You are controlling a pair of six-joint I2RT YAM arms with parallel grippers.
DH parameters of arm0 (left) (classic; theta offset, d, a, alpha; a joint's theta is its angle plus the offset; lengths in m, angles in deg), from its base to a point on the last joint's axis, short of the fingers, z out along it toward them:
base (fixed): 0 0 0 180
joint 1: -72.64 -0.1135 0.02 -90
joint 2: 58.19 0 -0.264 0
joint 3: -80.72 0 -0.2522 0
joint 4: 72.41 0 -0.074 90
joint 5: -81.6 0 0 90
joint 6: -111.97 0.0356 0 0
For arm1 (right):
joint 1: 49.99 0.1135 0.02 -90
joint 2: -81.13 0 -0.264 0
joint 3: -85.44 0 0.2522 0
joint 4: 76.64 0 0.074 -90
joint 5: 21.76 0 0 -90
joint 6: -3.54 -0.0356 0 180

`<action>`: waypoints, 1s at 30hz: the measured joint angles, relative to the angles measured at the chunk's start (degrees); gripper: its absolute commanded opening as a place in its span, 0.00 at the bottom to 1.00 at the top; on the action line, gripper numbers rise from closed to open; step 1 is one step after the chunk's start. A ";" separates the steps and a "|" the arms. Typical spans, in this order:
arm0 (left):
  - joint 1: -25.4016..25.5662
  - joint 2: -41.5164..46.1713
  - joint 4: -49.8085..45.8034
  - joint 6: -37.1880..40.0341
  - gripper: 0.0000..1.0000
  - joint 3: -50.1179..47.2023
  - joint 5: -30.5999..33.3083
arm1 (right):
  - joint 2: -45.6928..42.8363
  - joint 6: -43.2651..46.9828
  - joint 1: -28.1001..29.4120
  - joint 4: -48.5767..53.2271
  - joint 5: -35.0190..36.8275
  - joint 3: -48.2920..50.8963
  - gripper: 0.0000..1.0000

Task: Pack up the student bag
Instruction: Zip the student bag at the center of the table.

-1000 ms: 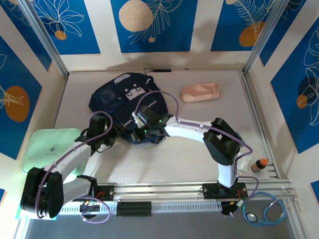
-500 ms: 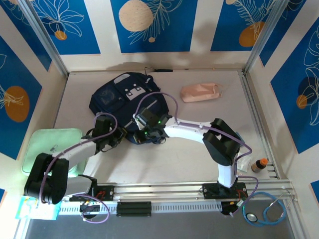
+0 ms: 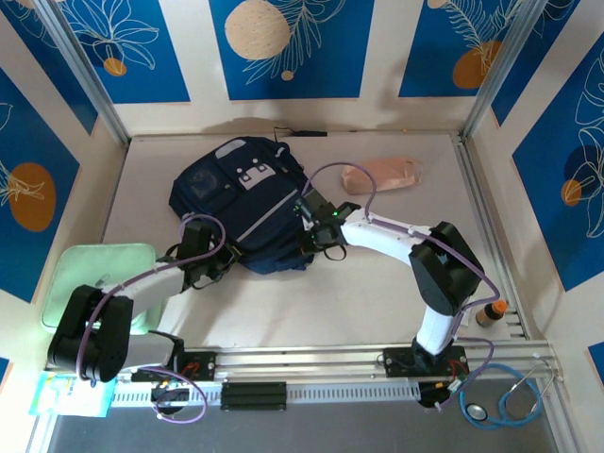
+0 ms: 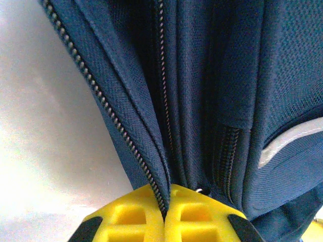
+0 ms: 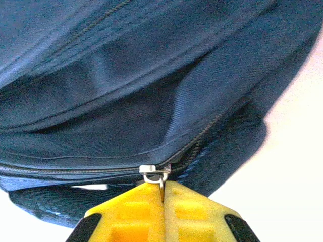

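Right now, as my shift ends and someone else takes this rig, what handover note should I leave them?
Left gripper: shut on the zip edge of the large dark navy fabric backpack, near-left side.
Right gripper: shut on the small metal zipper pull, right side.
Soft pink pouch lies outside the backpack, far right; pale green flat item outside, near left.
Done: both grips set.
To do, likely: open the zip, pack the items.
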 measured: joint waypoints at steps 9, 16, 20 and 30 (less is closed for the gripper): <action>0.11 -0.02 -0.13 0.46 0.00 0.11 0.00 | 4.04 2.95 -0.28 1.05 -0.09 -3.76 0.17; 0.11 -0.02 -0.24 1.20 0.00 0.22 0.02 | 5.25 3.34 0.00 1.03 0.72 -3.91 0.04; 0.11 0.00 -1.03 1.55 0.00 0.70 0.04 | 5.22 2.49 -0.31 1.05 2.14 -3.91 0.00; 0.48 -0.22 -1.70 3.54 0.00 2.36 -0.15 | 5.20 -0.28 -3.19 4.15 8.13 -6.69 0.00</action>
